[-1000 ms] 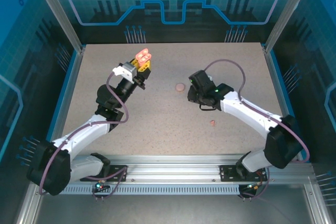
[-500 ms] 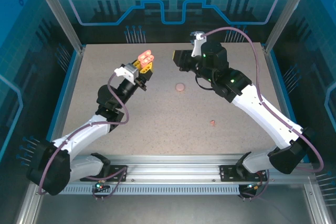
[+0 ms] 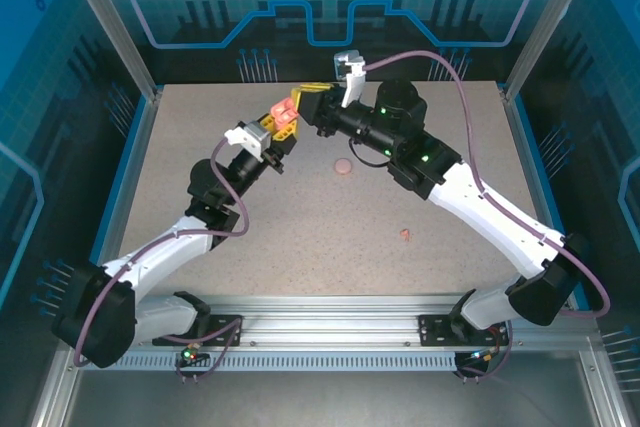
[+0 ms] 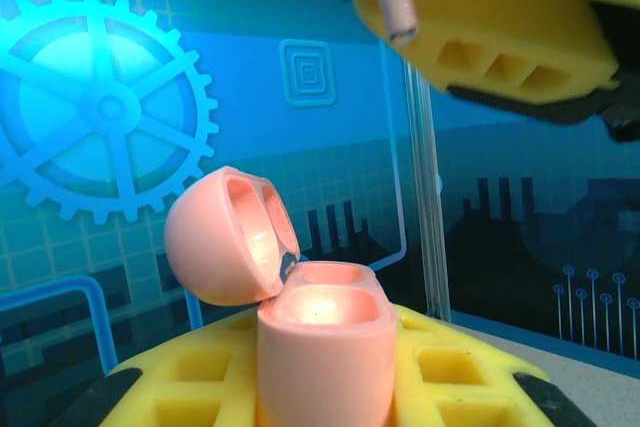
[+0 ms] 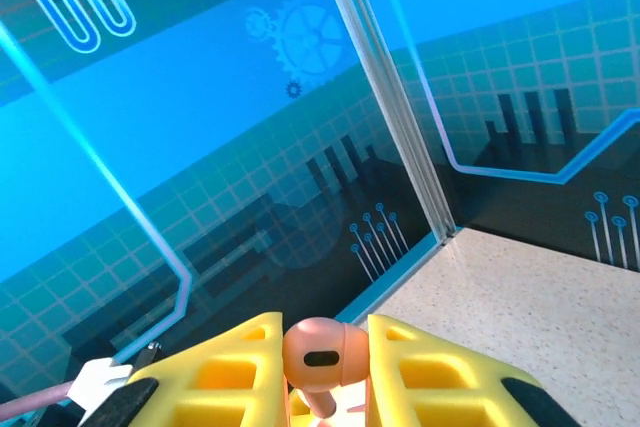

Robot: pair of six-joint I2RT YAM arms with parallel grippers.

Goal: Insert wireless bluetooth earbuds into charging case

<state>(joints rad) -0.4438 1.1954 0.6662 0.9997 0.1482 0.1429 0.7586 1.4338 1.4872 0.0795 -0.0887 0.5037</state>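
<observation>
While the left gripper [image 3: 281, 125] is clamped on the base of the pink charging case [image 4: 322, 347], the case stands upright with its hinged lid [image 4: 228, 237] swung open and two hollow wells showing. Up and to the right, the right gripper [image 3: 308, 103] pinches a glossy pink earbud [image 5: 320, 352] between nearly closed yellow jaws. The earbud has a dark oval on its head, and its stem hangs near the open case.

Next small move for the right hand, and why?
Probably lower the right hand toward the open pink charging case in the left hand, aligning the small pink earbud over a well: its stem hangs above the case, off-centre, not yet inside.
</observation>
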